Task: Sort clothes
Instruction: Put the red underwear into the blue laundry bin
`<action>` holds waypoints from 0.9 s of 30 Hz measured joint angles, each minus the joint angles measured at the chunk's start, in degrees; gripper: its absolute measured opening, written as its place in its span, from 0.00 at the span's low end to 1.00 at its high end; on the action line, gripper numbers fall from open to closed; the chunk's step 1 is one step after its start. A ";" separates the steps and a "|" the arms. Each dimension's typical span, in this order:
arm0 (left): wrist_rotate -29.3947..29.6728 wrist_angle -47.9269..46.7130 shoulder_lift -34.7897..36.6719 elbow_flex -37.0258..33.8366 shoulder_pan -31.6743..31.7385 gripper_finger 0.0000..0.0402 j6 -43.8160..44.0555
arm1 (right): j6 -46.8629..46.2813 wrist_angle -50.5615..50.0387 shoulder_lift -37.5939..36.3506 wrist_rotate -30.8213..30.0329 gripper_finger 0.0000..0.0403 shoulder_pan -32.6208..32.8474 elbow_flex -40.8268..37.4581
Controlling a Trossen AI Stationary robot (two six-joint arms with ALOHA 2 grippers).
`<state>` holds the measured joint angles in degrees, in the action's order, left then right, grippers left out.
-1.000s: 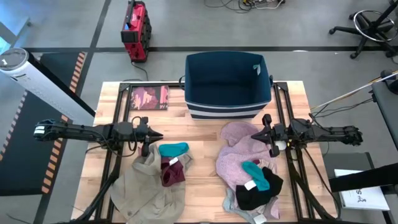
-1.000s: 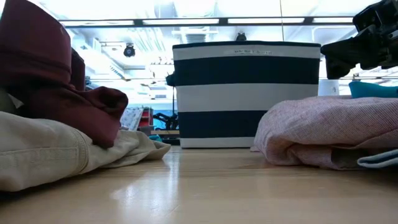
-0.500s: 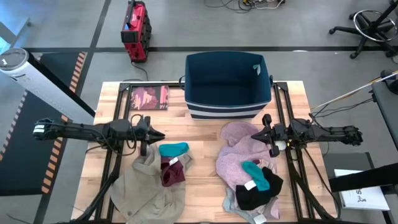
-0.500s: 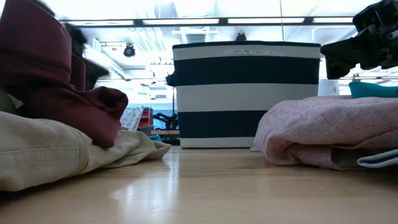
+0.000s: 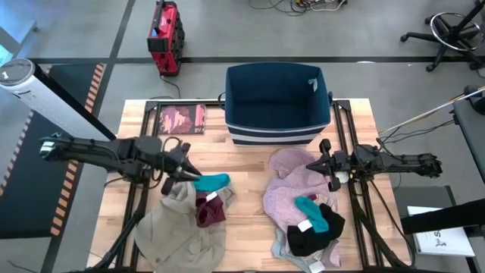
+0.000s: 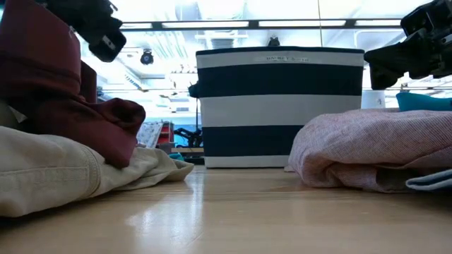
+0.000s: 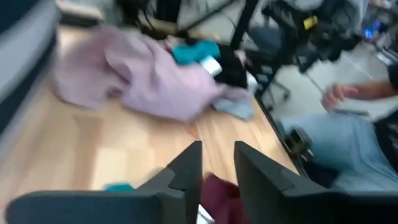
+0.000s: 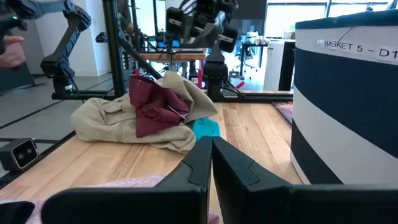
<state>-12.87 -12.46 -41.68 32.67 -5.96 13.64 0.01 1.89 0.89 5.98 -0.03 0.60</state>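
Observation:
On the left lies a large beige garment (image 5: 176, 226) with a maroon piece (image 5: 210, 209) on it and a small teal piece (image 5: 213, 181) at its far edge. My left gripper (image 5: 191, 174) hangs tipped down just left of that teal piece, above the pile (image 6: 99, 28). Its fingers stand a little apart in the left wrist view (image 7: 217, 171), over the maroon piece (image 7: 217, 196). On the right, a large mauve-pink garment (image 5: 290, 186) carries a teal piece (image 5: 312, 213) and a black piece (image 5: 313, 233) over a grey one (image 5: 282, 247). My right gripper (image 5: 324, 164) is shut (image 8: 211, 158) above the mauve-pink garment's right edge.
A navy basket with white stripes (image 5: 276, 102) stands at the table's far middle. A flat dark-red booklet (image 5: 182, 119) lies left of it. Bare wood shows between the two piles (image 5: 246, 197). A person sits at the table's near side.
My left gripper has swung toward the table's near right and tipped down, opening near the small teal piece at the left pile. In the low view it has come into sight above the maroon piece. The clothes have not moved.

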 joint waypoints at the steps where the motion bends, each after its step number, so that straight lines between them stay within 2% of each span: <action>1: 0.15 -1.24 -1.67 1.36 -1.18 0.26 1.04 | 0.00 0.00 0.00 -0.01 0.00 0.00 0.00; 5: 3.38 -10.06 -8.67 7.48 -5.41 0.40 6.59 | 0.00 0.00 0.00 0.00 0.00 0.00 0.00; 9: 9.08 -23.76 -15.30 15.52 -9.58 0.54 11.00 | 0.00 0.00 0.00 0.00 0.00 0.00 0.00; 14: 14.20 -37.24 -23.33 26.39 -14.82 0.66 15.51 | 0.00 0.00 0.00 0.00 0.00 0.00 -0.02; 20: 15.09 -37.75 -32.08 33.43 -22.18 0.69 16.88 | 0.00 0.00 0.00 0.00 0.00 0.00 0.00; 27: 16.79 -36.54 -42.07 35.19 -27.51 0.70 21.10 | 0.00 0.00 0.00 0.00 0.00 0.02 -0.02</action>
<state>3.92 -49.00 -83.74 67.87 -33.47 34.74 0.01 1.89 0.89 5.98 -0.01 0.58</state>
